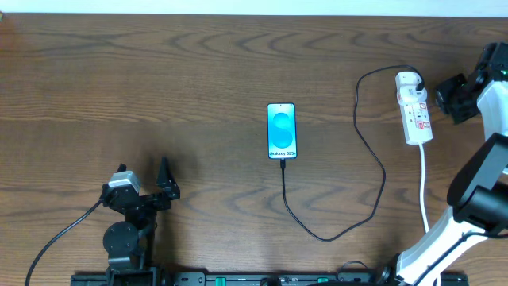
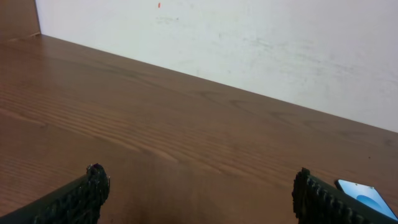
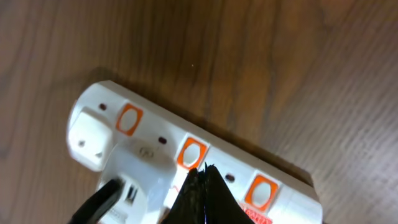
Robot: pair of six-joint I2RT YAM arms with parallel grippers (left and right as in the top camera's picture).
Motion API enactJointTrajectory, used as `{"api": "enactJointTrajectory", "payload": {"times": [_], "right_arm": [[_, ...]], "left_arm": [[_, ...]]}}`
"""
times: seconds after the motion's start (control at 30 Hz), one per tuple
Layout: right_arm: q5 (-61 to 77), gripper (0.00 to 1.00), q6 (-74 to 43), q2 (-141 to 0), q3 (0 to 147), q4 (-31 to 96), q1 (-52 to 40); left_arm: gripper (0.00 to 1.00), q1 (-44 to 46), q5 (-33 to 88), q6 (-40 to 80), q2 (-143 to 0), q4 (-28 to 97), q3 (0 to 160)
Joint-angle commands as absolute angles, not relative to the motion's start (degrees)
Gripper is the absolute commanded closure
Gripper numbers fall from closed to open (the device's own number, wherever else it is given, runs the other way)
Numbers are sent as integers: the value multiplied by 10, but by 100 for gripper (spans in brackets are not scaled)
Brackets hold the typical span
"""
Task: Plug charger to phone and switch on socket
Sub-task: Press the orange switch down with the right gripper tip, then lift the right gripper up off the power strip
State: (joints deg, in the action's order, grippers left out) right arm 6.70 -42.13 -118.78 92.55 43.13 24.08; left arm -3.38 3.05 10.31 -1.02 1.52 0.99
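The phone lies flat at the table's middle, its screen bright cyan; a corner of it shows in the left wrist view. The charger cable runs from the phone's near end in a loop up to a white adapter plugged into the socket, a white power strip at the right. My right gripper is shut with nothing in it, its tips just over the strip beside an orange switch. My left gripper is open and empty, raised over bare wood at the front left.
The strip's white cord runs toward the front right, past the right arm's base. A pale wall lies beyond the table's far edge.
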Motion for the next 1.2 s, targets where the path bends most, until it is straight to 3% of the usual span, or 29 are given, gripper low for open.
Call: {"api": "enactJointTrajectory", "payload": {"times": [0.0,1.17], "right_arm": [[82,99,-435,-1207,938,433,236],[98,99,-426,-1283,938,392,153]], "left_arm": [[4,-36,29,102,-10,38,3],[4,-36,29,102,-10,39,3]]}}
